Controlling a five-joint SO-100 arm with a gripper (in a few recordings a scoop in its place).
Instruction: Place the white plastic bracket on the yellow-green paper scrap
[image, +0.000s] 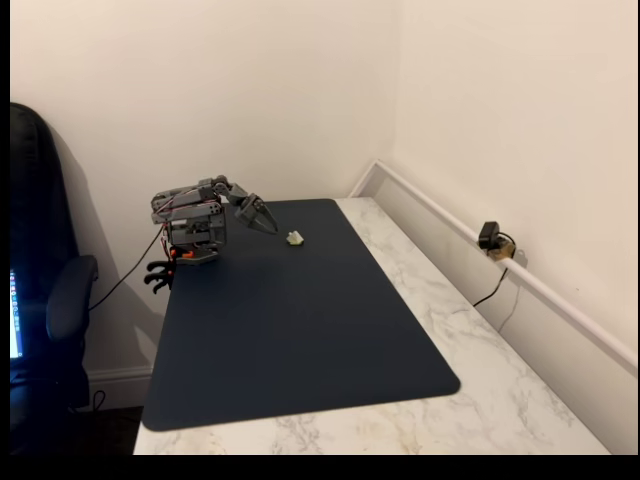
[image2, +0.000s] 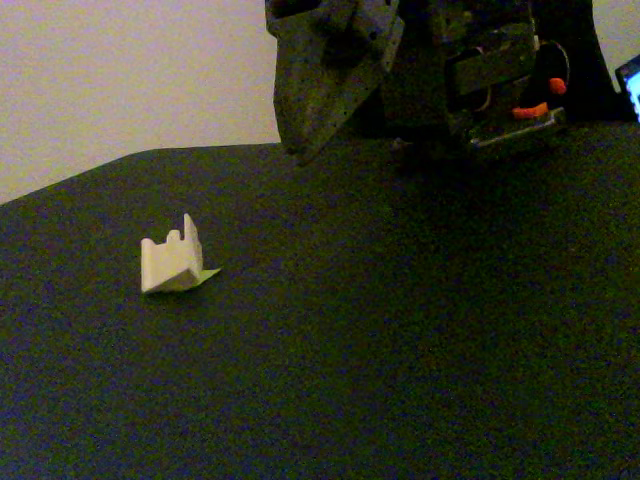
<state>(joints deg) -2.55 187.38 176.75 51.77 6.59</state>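
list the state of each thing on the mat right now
small off-white angular plastic bracket: resting on the mat, free of the pincer, sitting on the paper scrap
thin yellow-green paper scrap: flat, mostly covered, one tip showing
grey pincer: away from the bracket, holding nothing; open or shut unclear

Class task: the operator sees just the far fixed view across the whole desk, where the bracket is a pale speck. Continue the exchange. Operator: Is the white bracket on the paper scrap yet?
Observer: The close fixed view shows the white plastic bracket resting on the mat with a yellow-green paper scrap poking out from under its right edge.
Operator: Is the gripper touching it?
Observer: No. The gripper hangs above the dark mat, apart from the bracket and to its right.
Operator: Is the bracket lying flat?
Observer: It sits with two small prongs pointing up.
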